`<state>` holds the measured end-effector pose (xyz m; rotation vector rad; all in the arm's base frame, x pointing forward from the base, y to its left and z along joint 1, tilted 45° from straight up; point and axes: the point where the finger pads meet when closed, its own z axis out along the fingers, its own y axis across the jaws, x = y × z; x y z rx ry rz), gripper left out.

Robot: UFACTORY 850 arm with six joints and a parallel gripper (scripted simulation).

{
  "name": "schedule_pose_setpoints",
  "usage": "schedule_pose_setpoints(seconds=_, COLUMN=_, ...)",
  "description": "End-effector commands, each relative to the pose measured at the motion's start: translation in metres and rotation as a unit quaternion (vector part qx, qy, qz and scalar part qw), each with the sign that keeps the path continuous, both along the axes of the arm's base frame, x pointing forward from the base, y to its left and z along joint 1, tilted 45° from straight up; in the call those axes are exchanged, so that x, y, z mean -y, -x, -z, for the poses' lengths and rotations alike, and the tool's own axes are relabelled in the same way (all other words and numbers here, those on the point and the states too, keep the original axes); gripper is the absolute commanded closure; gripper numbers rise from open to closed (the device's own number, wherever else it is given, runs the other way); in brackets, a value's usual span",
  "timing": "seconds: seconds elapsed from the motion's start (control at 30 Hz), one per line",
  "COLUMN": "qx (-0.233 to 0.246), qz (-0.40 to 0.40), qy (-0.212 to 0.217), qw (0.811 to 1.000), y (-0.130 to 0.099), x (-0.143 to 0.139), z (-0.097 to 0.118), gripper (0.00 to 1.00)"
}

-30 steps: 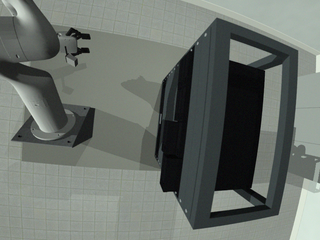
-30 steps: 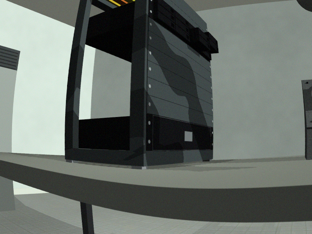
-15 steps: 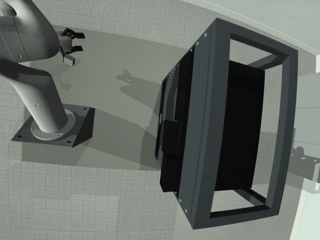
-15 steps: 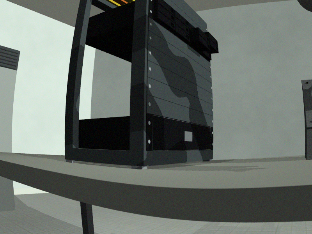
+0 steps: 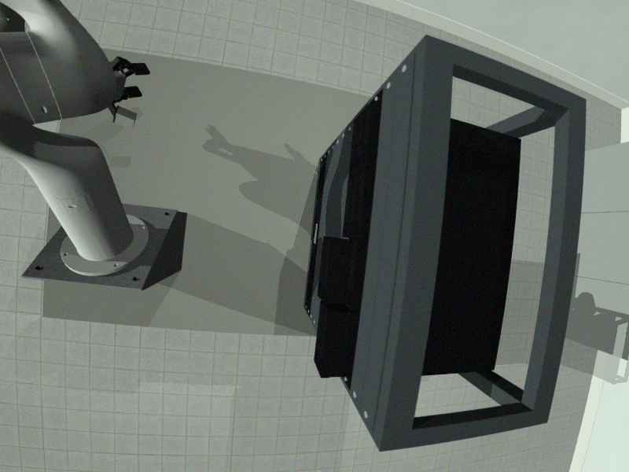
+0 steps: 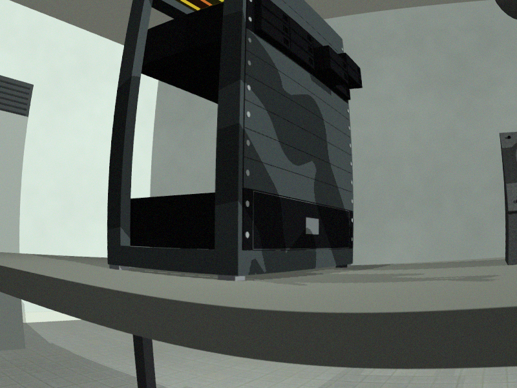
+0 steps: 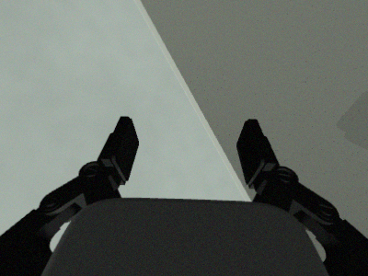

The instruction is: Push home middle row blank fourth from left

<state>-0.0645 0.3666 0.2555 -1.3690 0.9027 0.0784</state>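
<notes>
The dark grey rack (image 5: 446,244) stands on the table, seen from above in the top view and from low down in the exterior view (image 6: 258,138). The storage chassis (image 6: 304,37) sits at the top of its front. Black drive blanks stand out from the chassis front (image 5: 335,274), also at its right end in the exterior view (image 6: 346,70). I cannot tell the rows apart here. My gripper (image 5: 133,80) is open and empty, far from the rack front, near the arm's base side. In the wrist view the two fingers frame only wall and ceiling.
The arm's base plate (image 5: 101,248) is bolted to the table left of the rack. Blank panels (image 6: 296,138) and a black unit (image 6: 300,219) fill the rack front below the chassis. A dark unit (image 5: 472,248) sits inside the frame.
</notes>
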Motion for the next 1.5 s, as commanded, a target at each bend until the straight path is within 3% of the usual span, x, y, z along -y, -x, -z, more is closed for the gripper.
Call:
schedule_pose_setpoints(seconds=0.0, qx=-0.021, qz=-0.054, qy=-0.009, qw=0.998, y=0.033, x=-0.002, z=0.004, gripper=0.0)
schedule_pose_setpoints(seconds=0.1, qx=-0.035, qz=-0.086, qy=-0.013, qw=0.996, y=0.053, x=-0.001, z=0.007, gripper=0.0)
schedule_pose_setpoints(seconds=0.17, qx=-0.035, qz=-0.086, qy=-0.013, qw=0.996, y=0.053, x=-0.001, z=0.007, gripper=0.0)
schedule_pose_setpoints(seconds=0.67, qx=-0.12, qz=-0.261, qy=-0.013, qw=0.958, y=0.165, x=0.025, z=0.022, gripper=0.0)
schedule_pose_setpoints(seconds=0.73, qx=-0.12, qz=-0.261, qy=-0.013, qw=0.958, y=0.165, x=0.025, z=0.022, gripper=0.0)
schedule_pose_setpoints(seconds=0.97, qx=-0.166, qz=-0.347, qy=0.0, qw=0.923, y=0.22, x=0.054, z=0.03, gripper=0.0)
schedule_pose_setpoints(seconds=1.0, qx=-0.166, qz=-0.347, qy=0.0, qw=0.923, y=0.22, x=0.054, z=0.03, gripper=0.0)
schedule_pose_setpoints(seconds=1.17, qx=-0.2, qz=-0.407, qy=0.017, qw=0.891, y=0.259, x=0.082, z=0.037, gripper=0.0)
schedule_pose_setpoints(seconds=1.3, qx=-0.207, qz=-0.418, qy=0.021, qw=0.884, y=0.266, x=0.089, z=0.039, gripper=0.0)
schedule_pose_setpoints(seconds=1.47, qx=-0.242, qz=-0.476, qy=0.044, qw=0.845, y=0.303, x=0.125, z=0.046, gripper=0.0)
